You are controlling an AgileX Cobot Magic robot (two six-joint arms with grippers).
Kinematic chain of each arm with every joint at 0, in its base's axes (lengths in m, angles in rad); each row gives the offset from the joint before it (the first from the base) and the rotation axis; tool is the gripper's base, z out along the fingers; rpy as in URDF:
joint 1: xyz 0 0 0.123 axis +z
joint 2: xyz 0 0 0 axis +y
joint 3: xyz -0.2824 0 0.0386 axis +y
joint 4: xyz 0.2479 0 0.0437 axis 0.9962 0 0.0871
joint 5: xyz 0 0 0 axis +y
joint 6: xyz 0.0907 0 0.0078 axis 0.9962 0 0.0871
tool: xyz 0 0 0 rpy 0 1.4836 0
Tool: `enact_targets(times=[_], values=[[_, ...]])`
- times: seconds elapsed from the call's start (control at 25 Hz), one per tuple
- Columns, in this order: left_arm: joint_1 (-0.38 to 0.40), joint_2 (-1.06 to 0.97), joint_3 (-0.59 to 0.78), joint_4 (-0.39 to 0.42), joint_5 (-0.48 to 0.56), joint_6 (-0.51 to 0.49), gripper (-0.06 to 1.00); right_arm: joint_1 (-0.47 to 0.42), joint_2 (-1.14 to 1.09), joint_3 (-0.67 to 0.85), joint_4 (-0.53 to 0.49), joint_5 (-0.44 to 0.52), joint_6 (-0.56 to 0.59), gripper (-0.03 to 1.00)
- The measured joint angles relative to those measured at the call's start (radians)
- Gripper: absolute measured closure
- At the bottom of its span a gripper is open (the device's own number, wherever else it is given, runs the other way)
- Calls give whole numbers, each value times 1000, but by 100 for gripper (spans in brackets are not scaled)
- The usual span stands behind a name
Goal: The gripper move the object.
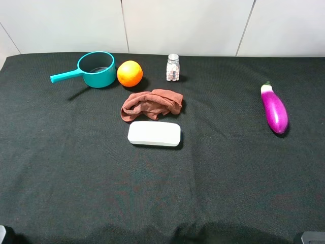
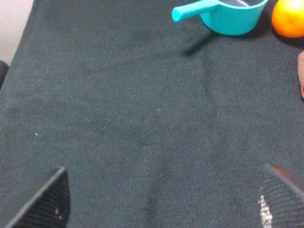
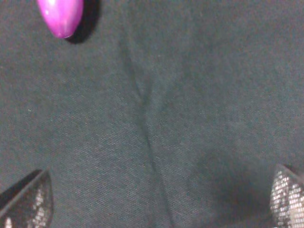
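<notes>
A purple eggplant (image 1: 274,108) lies at the right of the black cloth; its tip shows in the right wrist view (image 3: 61,15). A white oblong case (image 1: 154,133) lies mid-table, with a crumpled brown cloth (image 1: 152,103) just behind it. My left gripper (image 2: 164,199) is open and empty over bare cloth at the near left. My right gripper (image 3: 159,199) is open and empty over bare cloth, on the near side of the eggplant. In the high view only bits of the arms show at the bottom corners.
A teal saucepan (image 1: 97,69) with its handle pointing left, an orange (image 1: 130,73) and a small pill bottle (image 1: 173,67) stand along the back. The saucepan (image 2: 232,14) and orange (image 2: 289,18) also show in the left wrist view. A white wall rises behind the table.
</notes>
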Motion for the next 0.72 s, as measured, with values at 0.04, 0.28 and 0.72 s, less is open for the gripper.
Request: enact_targets(times=[0.04,0.28,0.72], values=[[0,0,0,0,0,0,11,0,-25,19,10,-18,1,27],[0,0,0,0,0,0,11,80,-179,112,29,-87,56,27],[0,0,0,0,0,0,11,250,-402,195,-39,-176,217,27]])
